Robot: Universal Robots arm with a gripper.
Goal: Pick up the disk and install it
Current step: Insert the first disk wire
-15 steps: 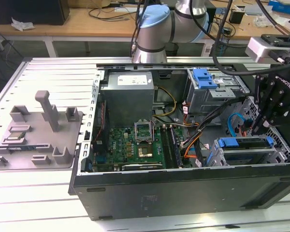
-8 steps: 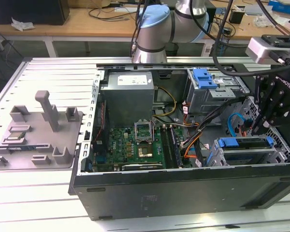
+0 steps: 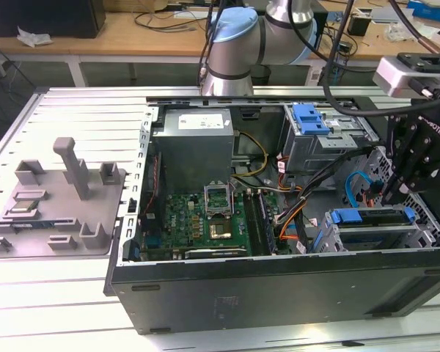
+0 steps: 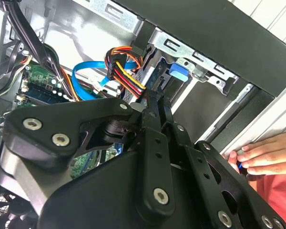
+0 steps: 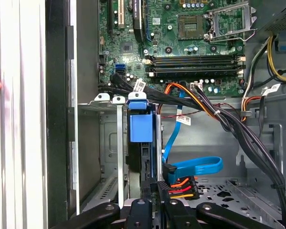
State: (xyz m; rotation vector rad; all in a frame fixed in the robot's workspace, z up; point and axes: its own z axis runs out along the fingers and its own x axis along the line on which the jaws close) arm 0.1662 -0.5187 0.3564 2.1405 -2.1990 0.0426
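Gripper (image 5: 154, 192) has its fingers drawn close together on the near edge of the disk (image 5: 142, 129). That reads as a clamp on it, not a loose hover. Disk stands on edge inside the drive cage (image 5: 102, 100), blue carrier tab pointing toward the mobo (image 5: 181, 43). In the exterior view the cage sits in the corner of the PC case (image 3: 279, 293) at that view's right. Can't tell if the disk is fully seated.

Just beside the fingers is a power connector (image 5: 181, 187) w/ orange, red and yellow wires. A flat blue cable (image 5: 200, 166) loops next to it. A black cable bundle (image 5: 238, 138) runs a bit further out.

Risks, my read:
- Any off-axis push could skew the disk in the cage rails and jam it.
- Connector and blue cable crowd the grip zone, so a finger or the disk edge could snag them and tug a plug loose.
- Grip is on a thin edge only, so it may slip under load.
- A person's hand (image 4: 260, 155) is over the table beside the case, so there's a pinch risk if the arm swings that way.
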